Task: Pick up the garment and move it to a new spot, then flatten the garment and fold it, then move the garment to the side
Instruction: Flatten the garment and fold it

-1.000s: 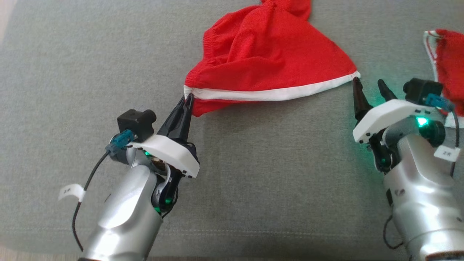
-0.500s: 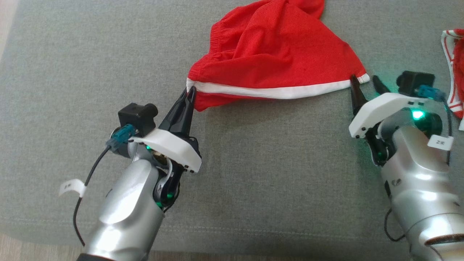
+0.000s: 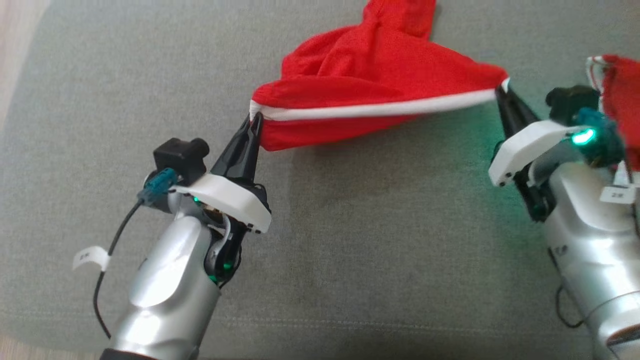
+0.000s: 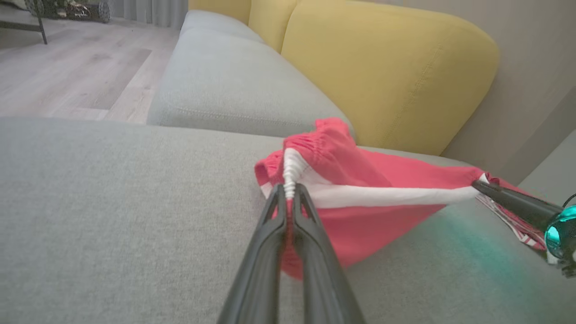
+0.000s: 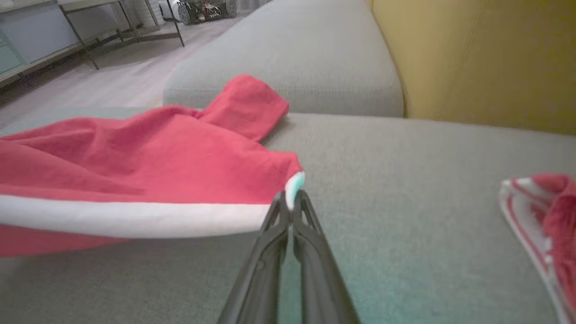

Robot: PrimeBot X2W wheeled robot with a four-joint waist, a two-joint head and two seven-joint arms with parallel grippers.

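Note:
The garment (image 3: 370, 85) is a pair of red shorts with a white side stripe, lying bunched on a grey sofa seat (image 3: 350, 250). My left gripper (image 3: 256, 120) is shut on the stripe's left end, which the left wrist view shows pinched at the fingertips of my left gripper (image 4: 289, 191) against the garment (image 4: 360, 180). At the stripe's right end my right gripper (image 3: 501, 91) is shut on the white corner; its wrist view shows that corner of the garment (image 5: 148, 157) clamped in my right gripper (image 5: 291, 200). The stripe hangs taut between both grippers, slightly off the seat.
A second red and white cloth (image 3: 617, 95) lies at the right, close behind my right wrist, also seen as the cloth (image 5: 544, 216). Yellow back cushions (image 4: 387, 67) rise behind the seat. The seat's left edge meets a wooden floor (image 4: 58, 76).
My right gripper closed from open onto the white corner of the garment and lifted it. The stripe is now pulled taut and raised. The left gripper kept its hold.

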